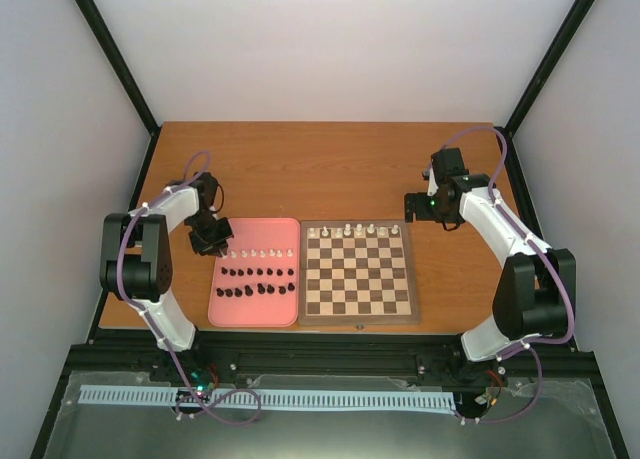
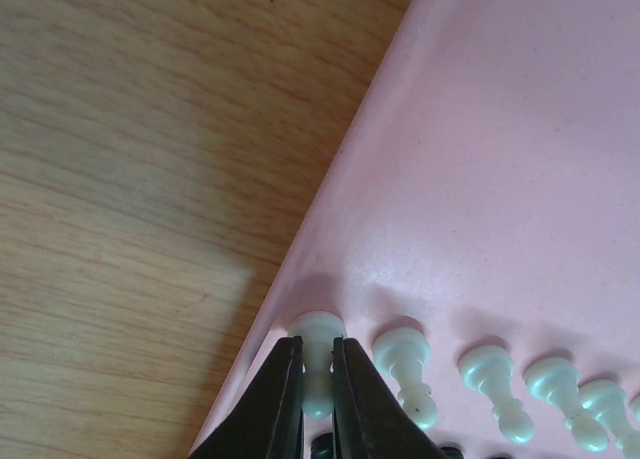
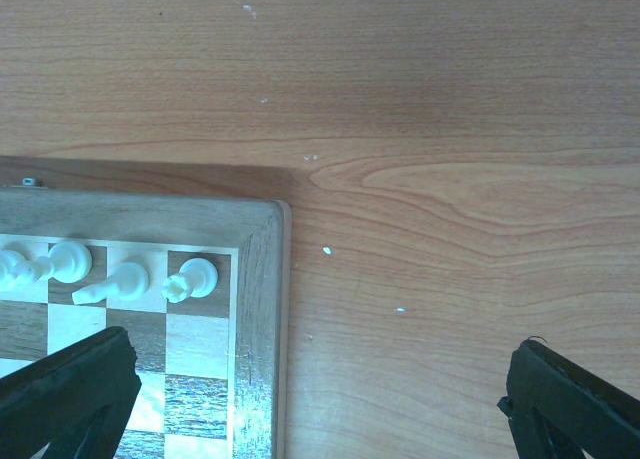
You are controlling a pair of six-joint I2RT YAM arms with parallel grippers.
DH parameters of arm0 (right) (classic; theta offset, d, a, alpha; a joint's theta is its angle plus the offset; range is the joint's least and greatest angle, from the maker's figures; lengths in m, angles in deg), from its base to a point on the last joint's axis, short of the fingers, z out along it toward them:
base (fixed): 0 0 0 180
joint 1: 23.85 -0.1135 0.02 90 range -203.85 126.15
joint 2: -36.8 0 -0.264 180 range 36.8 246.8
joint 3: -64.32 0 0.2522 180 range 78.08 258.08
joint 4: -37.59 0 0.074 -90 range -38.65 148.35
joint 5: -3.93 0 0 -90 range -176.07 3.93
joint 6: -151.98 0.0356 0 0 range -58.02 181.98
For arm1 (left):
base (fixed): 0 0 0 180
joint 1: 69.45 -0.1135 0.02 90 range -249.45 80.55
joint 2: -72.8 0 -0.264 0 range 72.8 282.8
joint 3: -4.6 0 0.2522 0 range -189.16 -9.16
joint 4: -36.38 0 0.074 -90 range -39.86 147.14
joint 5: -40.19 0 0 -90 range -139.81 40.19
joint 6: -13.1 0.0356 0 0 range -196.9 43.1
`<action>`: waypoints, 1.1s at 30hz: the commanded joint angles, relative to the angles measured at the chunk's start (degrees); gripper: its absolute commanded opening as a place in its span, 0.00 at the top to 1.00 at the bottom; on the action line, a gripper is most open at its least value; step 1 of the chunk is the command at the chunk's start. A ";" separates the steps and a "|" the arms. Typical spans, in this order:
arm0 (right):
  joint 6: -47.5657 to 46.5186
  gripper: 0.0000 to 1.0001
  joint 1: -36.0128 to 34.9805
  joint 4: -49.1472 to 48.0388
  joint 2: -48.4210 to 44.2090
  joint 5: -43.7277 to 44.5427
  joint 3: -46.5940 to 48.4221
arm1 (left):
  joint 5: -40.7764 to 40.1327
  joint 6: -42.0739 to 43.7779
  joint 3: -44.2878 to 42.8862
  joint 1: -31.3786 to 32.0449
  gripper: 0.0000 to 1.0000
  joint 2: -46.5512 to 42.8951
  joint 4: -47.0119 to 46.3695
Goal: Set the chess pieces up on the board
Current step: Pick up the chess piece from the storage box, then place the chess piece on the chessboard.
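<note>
Left end effector (image 2: 317,349) around edge pawn (image 2: 318,325)

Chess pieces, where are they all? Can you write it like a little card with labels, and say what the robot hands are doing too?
left gripper: shut on the end white pawn in the tray
right gripper: open, empty, beside the far corner of the board
tray: other white pawns in a row, black pieces in two rows
board: some white pieces on the far row only
</note>
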 commanded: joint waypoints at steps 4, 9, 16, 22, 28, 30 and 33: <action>-0.11 0.00 0.49 -0.07 -1.44 0.36 -0.52 | -0.83 1.84 -4.81 -0.55 0.99 -1.73 3.94; 0.14 0.00 0.49 -0.34 -1.17 -0.07 -0.35 | 2.01 2.25 -7.95 -0.33 0.99 -4.17 6.73; 0.27 0.00 0.49 -0.21 -0.91 -0.02 0.09 | 2.15 0.32 -16.83 12.76 0.99 -2.92 10.43; 0.78 0.00 0.49 -0.08 -1.25 0.09 0.14 | 2.02 -3.40 -25.94 25.60 0.99 2.68 11.20; 0.89 0.00 0.49 0.31 -1.96 0.45 -0.14 | 1.61 -2.91 -28.75 32.84 0.99 7.28 10.57; 0.89 0.00 0.49 0.36 -2.23 0.49 -0.25 | 0.94 -2.40 -28.99 34.39 0.99 8.33 10.04; 1.01 0.00 0.49 0.36 -2.47 0.40 -0.55 | 0.10 -2.04 -29.06 35.69 0.99 9.62 8.84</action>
